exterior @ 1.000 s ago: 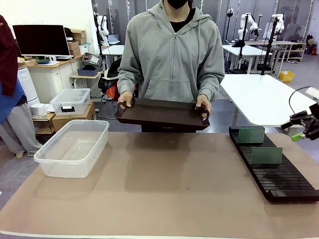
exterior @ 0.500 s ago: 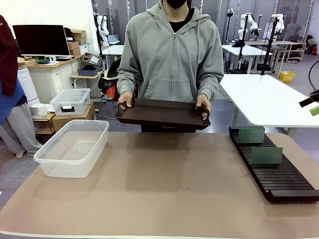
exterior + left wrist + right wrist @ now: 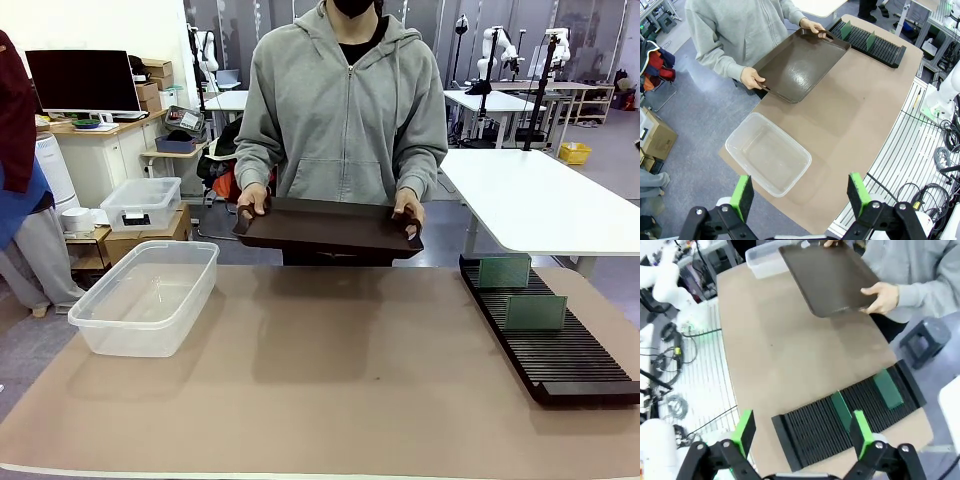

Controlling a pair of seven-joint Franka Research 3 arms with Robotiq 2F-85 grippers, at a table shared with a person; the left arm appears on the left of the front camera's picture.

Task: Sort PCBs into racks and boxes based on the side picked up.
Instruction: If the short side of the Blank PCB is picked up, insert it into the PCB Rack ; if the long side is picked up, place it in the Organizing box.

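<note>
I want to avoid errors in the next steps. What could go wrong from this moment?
1. Two green boards stand upright in the black rack; a low reach over it could tip them.
2. The person's hands hold the brown tray at the table's far edge, so an arm going there could meet them.
3. The clear tub sits near the table's corner and might be pushed off.
</note>
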